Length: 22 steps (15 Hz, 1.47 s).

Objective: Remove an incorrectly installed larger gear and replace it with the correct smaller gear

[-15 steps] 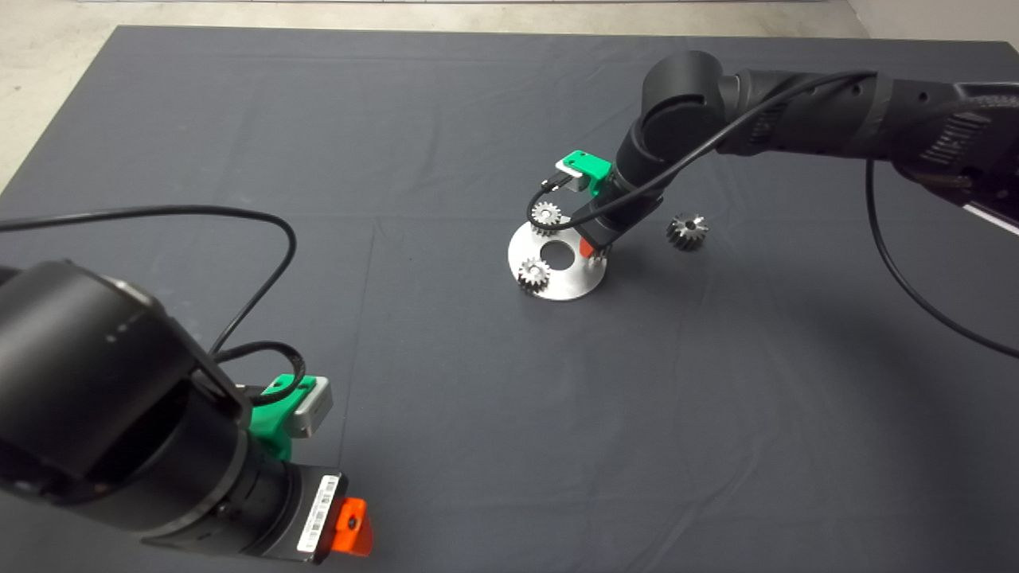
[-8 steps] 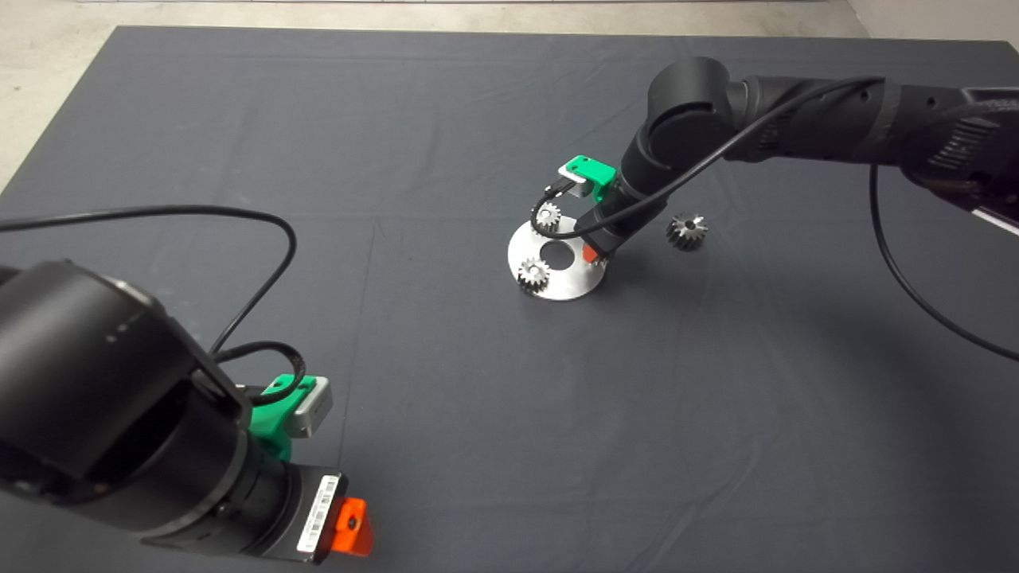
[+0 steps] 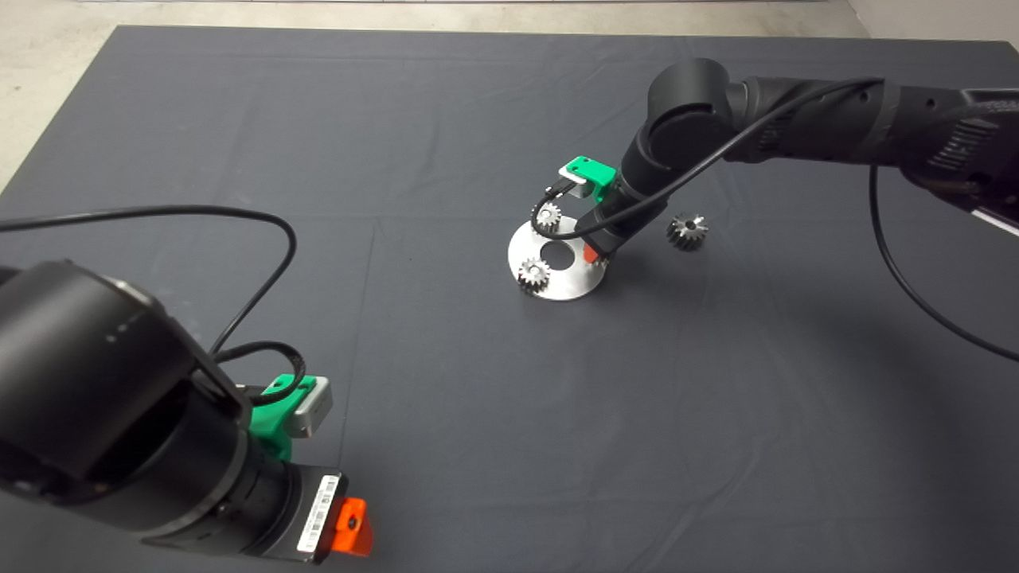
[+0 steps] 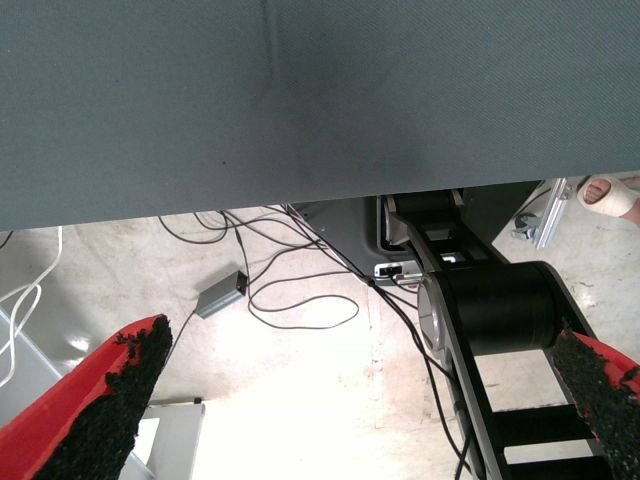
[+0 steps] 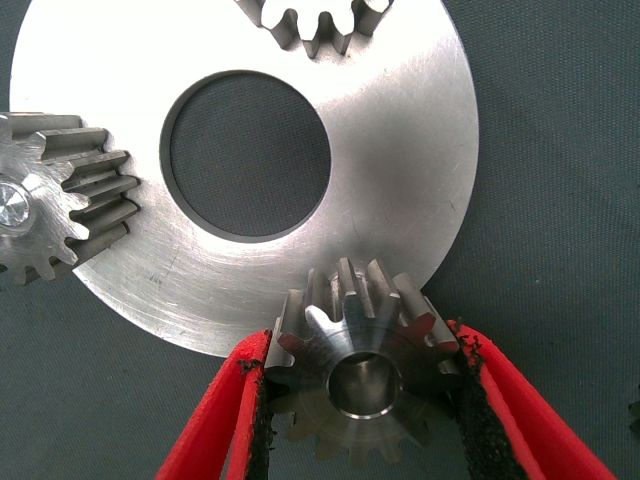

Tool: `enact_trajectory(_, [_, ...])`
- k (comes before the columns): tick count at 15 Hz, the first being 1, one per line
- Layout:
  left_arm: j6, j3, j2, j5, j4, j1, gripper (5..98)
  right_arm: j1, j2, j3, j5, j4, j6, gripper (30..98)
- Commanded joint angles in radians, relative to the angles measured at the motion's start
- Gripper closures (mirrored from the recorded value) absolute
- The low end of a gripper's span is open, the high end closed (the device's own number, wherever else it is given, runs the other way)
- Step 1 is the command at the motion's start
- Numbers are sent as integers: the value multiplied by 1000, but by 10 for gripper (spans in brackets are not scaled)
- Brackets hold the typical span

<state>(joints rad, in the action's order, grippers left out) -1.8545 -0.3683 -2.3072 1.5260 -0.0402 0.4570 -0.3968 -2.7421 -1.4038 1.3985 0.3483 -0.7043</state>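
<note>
We judged the step in hand to be the fitting of the smaller gear (image 5: pixel 362 375), a shiny silver metal gear with long coarse teeth, which sat at the rim of the round silver metal plate (image 5: pixel 400 130) with a wide centre hole, low in the right wrist picture. The right gripper (image 5: pixel 365 400), at the centre of the head picture over the plate's right edge (image 3: pixel 593 255), was clamped on this gear: both black pads (image 5: pixel 470 400) pressed against its teeth on opposite sides. Two pale fine-toothed small gears (image 5: pixel 60 200) (image 5: pixel 315 25) sat on the plate at the left edge and top edge of the same picture. The larger gear (image 3: pixel 687 231), a darker grey metal gear with coarse teeth, lay on the dark mat (image 3: pixel 398 119) just right of the plate, apart from it. The left gripper (image 4: pixel 360 400) waited at the lower left of the head picture, fingers spread wide and holding nothing. The next move, in our judgement, called for a straight seating on the plate without tilting the gear, so that the neighbouring gears and the plate were not dragged, then a release of the smaller gear.
</note>
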Motion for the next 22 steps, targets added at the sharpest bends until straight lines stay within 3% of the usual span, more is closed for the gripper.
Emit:
enact_trajectory(1, [-8,17,1,13,23,6,54,-30,-1,10,-5,26,0,882])
enact_trajectory(22, [-8,16,2,13,22,6,54,-45,5,11,-10,26,0,881])
